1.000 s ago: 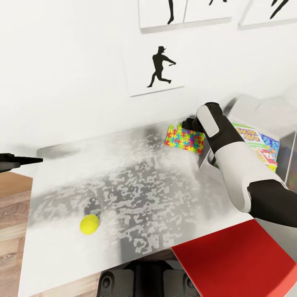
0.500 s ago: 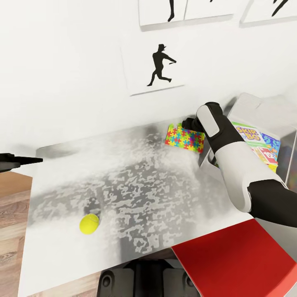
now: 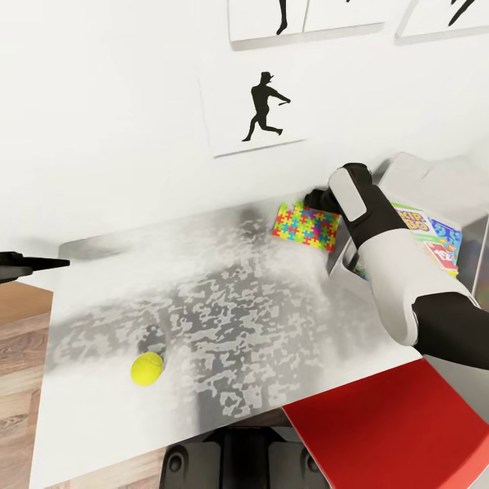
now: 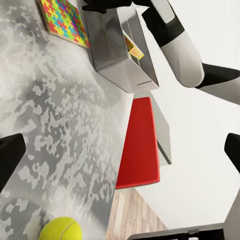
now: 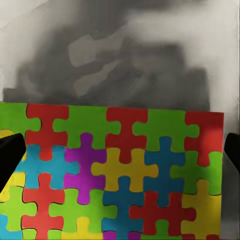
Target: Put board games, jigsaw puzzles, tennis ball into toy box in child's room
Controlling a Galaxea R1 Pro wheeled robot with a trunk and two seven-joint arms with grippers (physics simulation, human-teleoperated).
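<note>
At the far right part of the bench (image 3: 224,319), close to the wall, lies the jigsaw puzzle (image 3: 306,227), flat, its right edge just beside the wall of the toy box (image 3: 343,261); the right claw (image 3: 318,201) stands over the puzzle's far edge, and in the right wrist view its two fingertips (image 5: 10,155) show wide apart at both sides of the puzzle (image 5: 115,175), so it is open and grips nothing; whether the tips touch the puzzle I cannot tell.

Inside the toy box lie coloured board games (image 3: 435,238), partly hidden by the right arm; the box stands at the bench's right edge, and below it a red chair (image 3: 394,435) stands against the near right corner.

The tennis ball (image 3: 147,369) rests near the left front part of the bench, well apart from puzzle and box; between them the grey mottled top is free, with much room to move; the left edge of the bench drops to a wood floor (image 3: 17,380).

The left claw (image 3: 41,263) hangs beside the bench's left edge; in the left wrist view its fingertips (image 4: 10,155) stand wide apart, open, with the ball (image 4: 60,232) near.

Compared with half a second ago, the right claw has gone a little farther toward the wall and to the right; puzzle, ball and left claw have stayed.
</note>
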